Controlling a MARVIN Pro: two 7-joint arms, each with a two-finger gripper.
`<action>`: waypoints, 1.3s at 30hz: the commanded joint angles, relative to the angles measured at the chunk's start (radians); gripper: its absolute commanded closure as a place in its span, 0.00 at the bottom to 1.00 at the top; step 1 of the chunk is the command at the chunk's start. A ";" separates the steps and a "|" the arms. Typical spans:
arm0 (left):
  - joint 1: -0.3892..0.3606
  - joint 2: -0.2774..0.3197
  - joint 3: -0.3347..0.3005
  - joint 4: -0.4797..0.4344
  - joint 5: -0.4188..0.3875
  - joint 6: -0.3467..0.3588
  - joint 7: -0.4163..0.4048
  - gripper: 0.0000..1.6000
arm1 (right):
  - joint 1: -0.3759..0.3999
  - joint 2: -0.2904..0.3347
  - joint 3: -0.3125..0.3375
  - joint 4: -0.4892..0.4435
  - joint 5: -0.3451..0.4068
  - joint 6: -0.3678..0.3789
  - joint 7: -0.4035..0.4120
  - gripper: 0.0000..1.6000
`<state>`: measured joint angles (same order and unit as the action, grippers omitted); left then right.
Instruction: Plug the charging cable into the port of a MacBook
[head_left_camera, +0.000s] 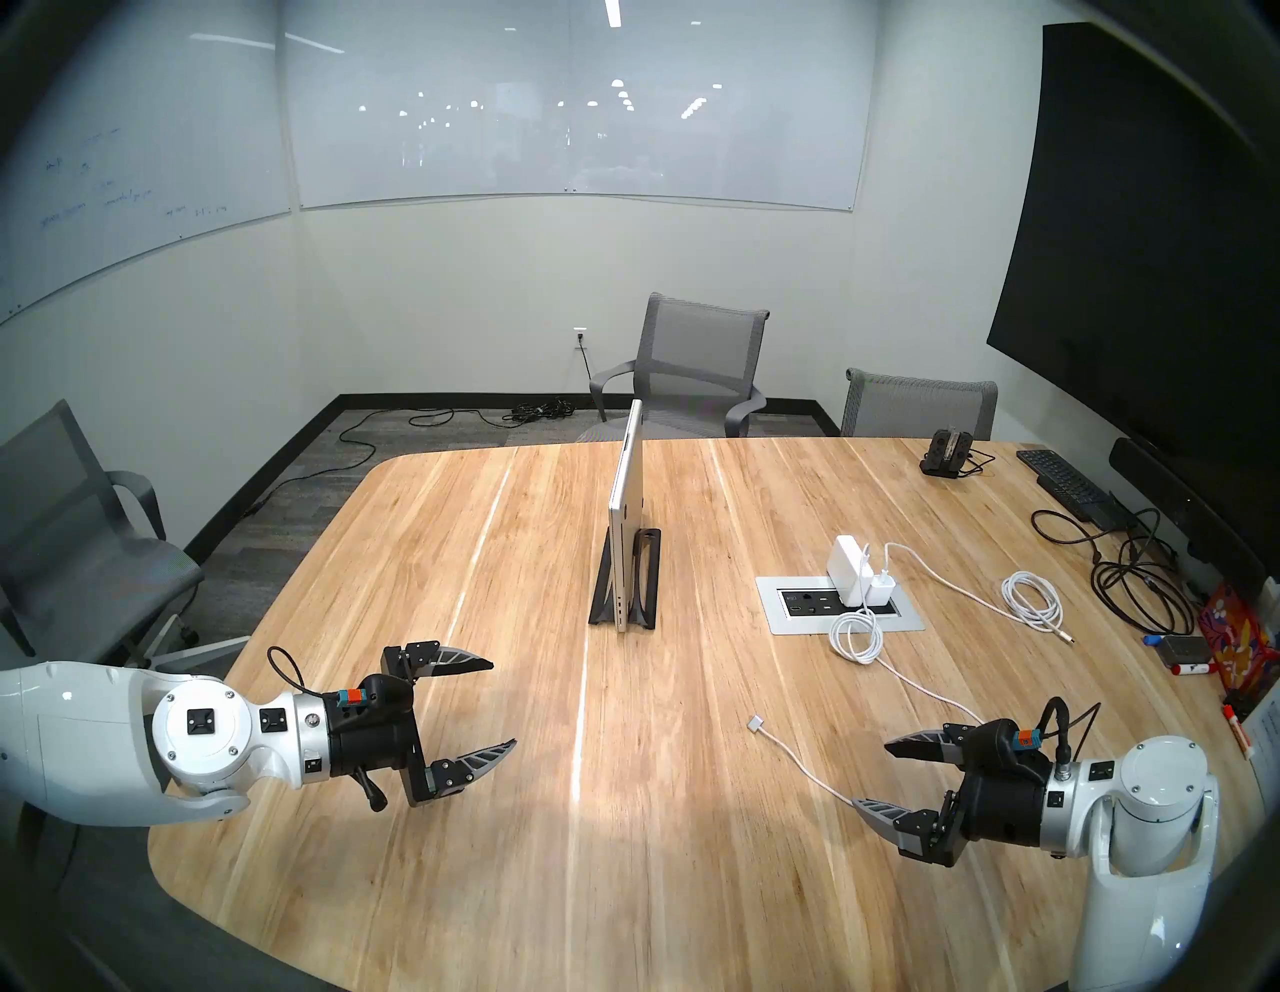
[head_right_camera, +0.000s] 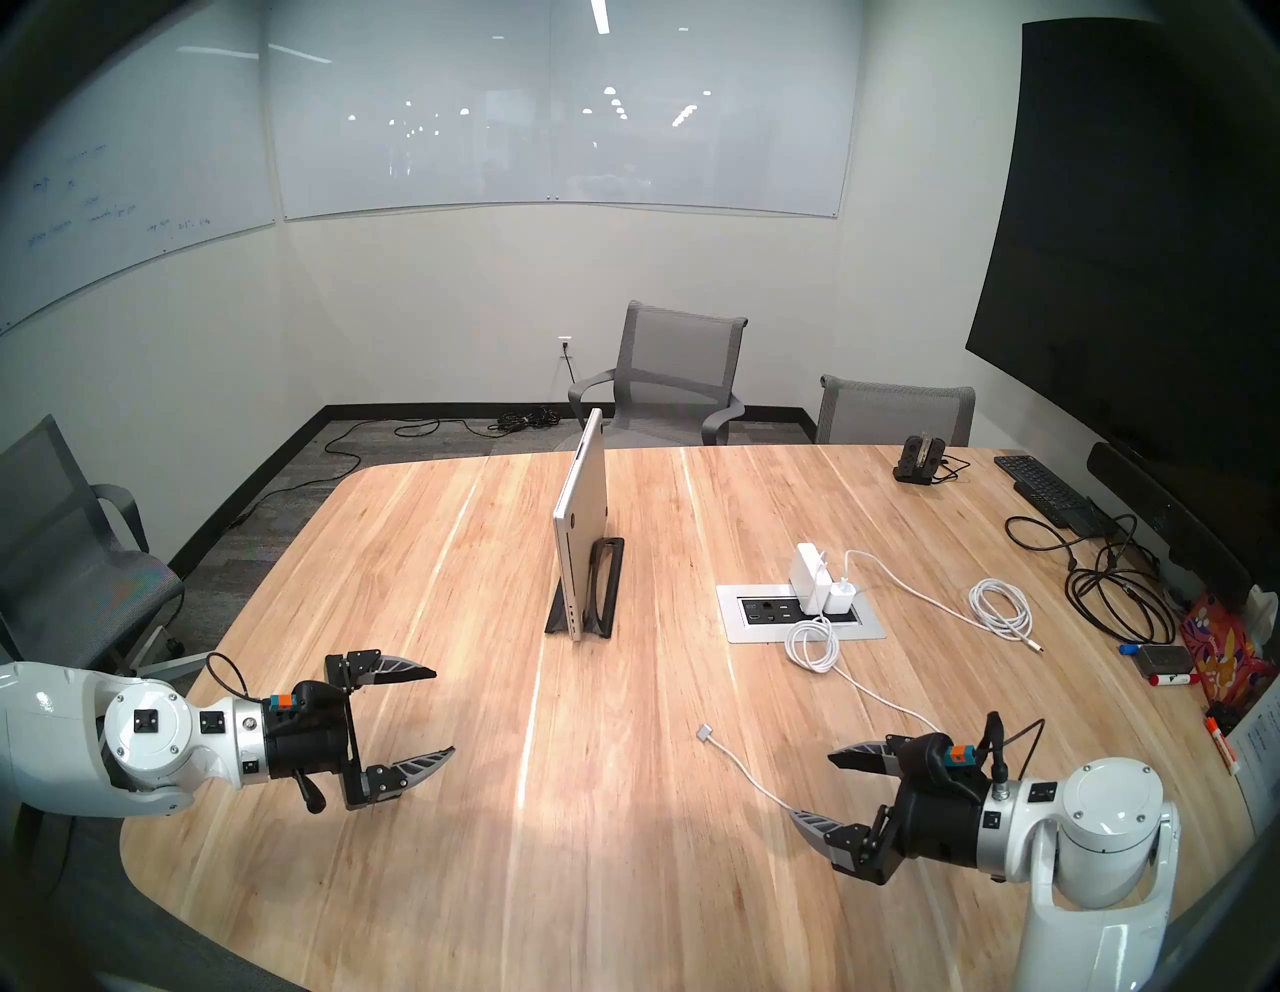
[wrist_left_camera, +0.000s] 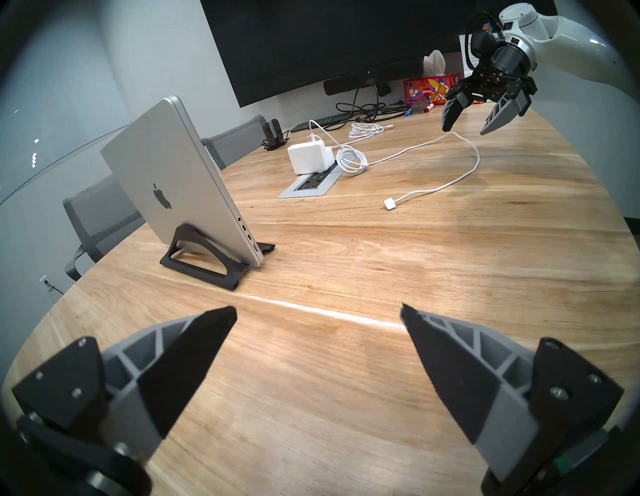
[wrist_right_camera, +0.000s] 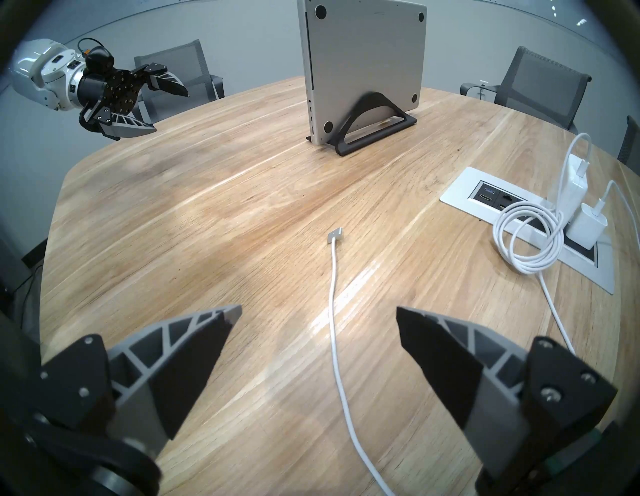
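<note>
Trainee: How are the grippers held?

Operator: The left gripper (head_left_camera: 504, 703) is spread wide and empty above the desk's (head_left_camera: 485, 866) near left corner. The right gripper (head_left_camera: 871, 774) is likewise spread, nothing pinched, near the near right corner.

Trainee: Where is the charging cable?

Operator: The charging cable (wrist_right_camera: 333, 277) is laid flat towards the near right, its connector (wrist_right_camera: 335, 237) free. The MacBook (head_left_camera: 625, 516) is stood on edge in a black stand (head_left_camera: 647, 578) at mid-desk.

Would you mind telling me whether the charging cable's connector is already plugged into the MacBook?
No, the charging cable ends in a connector lying loose on the table, well apart from the MacBook standing in its stand.
</note>
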<state>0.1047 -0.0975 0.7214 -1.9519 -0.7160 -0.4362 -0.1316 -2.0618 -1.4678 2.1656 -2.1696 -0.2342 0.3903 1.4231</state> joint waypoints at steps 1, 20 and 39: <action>-0.009 -0.002 -0.006 -0.001 0.002 -0.002 -0.001 0.00 | 0.005 0.000 -0.002 -0.011 0.000 0.003 0.000 0.00; -0.011 -0.002 -0.004 -0.002 0.001 -0.002 0.000 0.00 | 0.063 0.001 -0.095 0.066 -0.075 0.001 -0.045 0.00; -0.013 -0.002 -0.002 -0.002 0.001 -0.002 0.000 0.00 | 0.103 -0.007 -0.159 0.182 -0.148 -0.063 -0.115 0.00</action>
<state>0.1002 -0.0975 0.7259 -1.9517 -0.7166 -0.4361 -0.1309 -1.9806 -1.4700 2.0177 -1.9883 -0.3846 0.3465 1.3223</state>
